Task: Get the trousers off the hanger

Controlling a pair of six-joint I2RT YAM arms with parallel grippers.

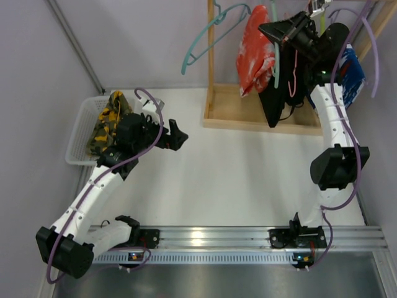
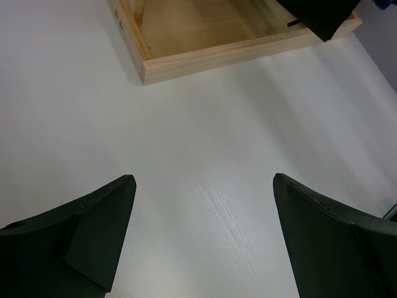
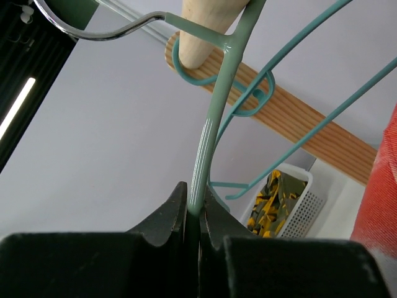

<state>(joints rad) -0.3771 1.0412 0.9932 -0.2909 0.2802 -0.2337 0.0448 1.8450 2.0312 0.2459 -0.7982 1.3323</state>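
At the far left, the camouflage trousers (image 1: 107, 123) lie in the white basket (image 1: 79, 130), behind and to the left of the left gripper (image 2: 203, 183). Its fingers (image 2: 93, 230) are spread apart with nothing between them. Bare table (image 2: 205, 118) is seen below them and the wooden rack base (image 2: 186, 54) ahead of the tips.

Further right, an empty teal hanger (image 1: 205, 34) hangs to the left of the right gripper (image 3: 197, 205). The red-orange trousers (image 1: 255, 49) hang just to its left and the black trousers (image 1: 276, 102) below it. The right fingers (image 3: 167, 217) are clamped on the wire of a second teal hanger (image 3: 208, 136), which runs up from between the tips to the wooden rod (image 3: 211, 22). Which garment this hanger carries cannot be told for certain.

The step in hand is judged to be steadying the hanger so cloth can be drawn off. A firm clamp is called for, with the wire held away from the neighbouring hanger. The open left fingers would best be brought under the hanging cloth before any pull is made.
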